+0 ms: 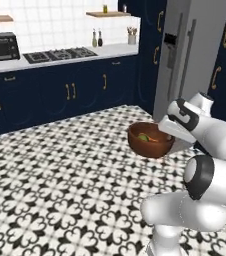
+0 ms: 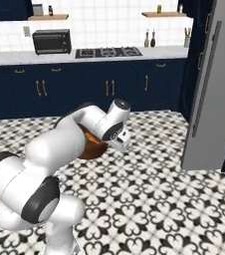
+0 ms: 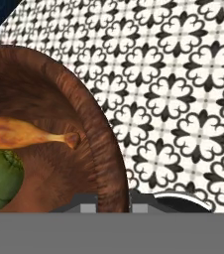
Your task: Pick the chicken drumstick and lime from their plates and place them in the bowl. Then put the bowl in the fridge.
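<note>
The dark reddish-brown wooden bowl [image 1: 150,145] hangs in the air above the tiled floor, and my gripper [image 1: 170,136] is shut on its right rim. Inside it lie the orange-brown chicken drumstick [image 3: 25,133] and the green lime [image 3: 0,178], side by side. In the hand view the bowl's thick rim [image 3: 104,149] runs down between my fingertips, my gripper [image 3: 113,206] clamped on it. From the right base view the bowl [image 2: 92,148] is mostly hidden behind my arm. The grey fridge [image 1: 185,55] stands just beyond the bowl with its right door open. The plates are out of view.
Navy cabinets with gold handles [image 1: 70,92] line the back wall under a white counter with a stovetop [image 1: 60,54] and a toaster oven [image 2: 52,41]. Black-and-white patterned floor [image 1: 60,165] lies open to the left. The fridge [image 2: 211,84] fills the right side.
</note>
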You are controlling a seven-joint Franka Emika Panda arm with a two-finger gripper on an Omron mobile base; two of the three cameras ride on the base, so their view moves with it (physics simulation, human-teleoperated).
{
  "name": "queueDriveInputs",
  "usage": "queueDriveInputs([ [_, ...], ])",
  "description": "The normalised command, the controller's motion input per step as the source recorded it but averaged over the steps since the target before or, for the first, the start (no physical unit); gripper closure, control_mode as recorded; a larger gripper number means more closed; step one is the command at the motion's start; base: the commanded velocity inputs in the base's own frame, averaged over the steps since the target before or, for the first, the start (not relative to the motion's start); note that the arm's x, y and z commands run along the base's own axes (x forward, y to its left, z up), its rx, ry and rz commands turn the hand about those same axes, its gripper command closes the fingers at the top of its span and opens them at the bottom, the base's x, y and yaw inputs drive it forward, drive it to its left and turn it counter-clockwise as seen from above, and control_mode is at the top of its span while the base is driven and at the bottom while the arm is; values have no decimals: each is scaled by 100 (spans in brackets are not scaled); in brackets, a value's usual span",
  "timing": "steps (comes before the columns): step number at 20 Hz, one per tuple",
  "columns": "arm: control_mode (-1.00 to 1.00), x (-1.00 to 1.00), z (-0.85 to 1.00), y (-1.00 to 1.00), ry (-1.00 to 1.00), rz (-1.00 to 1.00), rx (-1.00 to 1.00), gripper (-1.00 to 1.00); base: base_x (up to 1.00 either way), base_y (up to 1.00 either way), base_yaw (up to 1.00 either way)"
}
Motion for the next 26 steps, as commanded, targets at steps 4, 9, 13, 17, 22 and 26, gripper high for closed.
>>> queueDriveInputs([
  [4,100,0,0,0,0,0,0,100,100,18,-25],
  [9,100,0,0,0,0,0,0,100,100,10,-27],
  [13,100,0,0,0,0,0,0,100,100,6,-31],
  [17,100,0,0,0,0,0,0,100,100,13,-45],
  [22,100,0,0,0,0,0,0,100,100,30,-56],
  [26,100,0,0,0,0,0,0,100,100,51,-57],
])
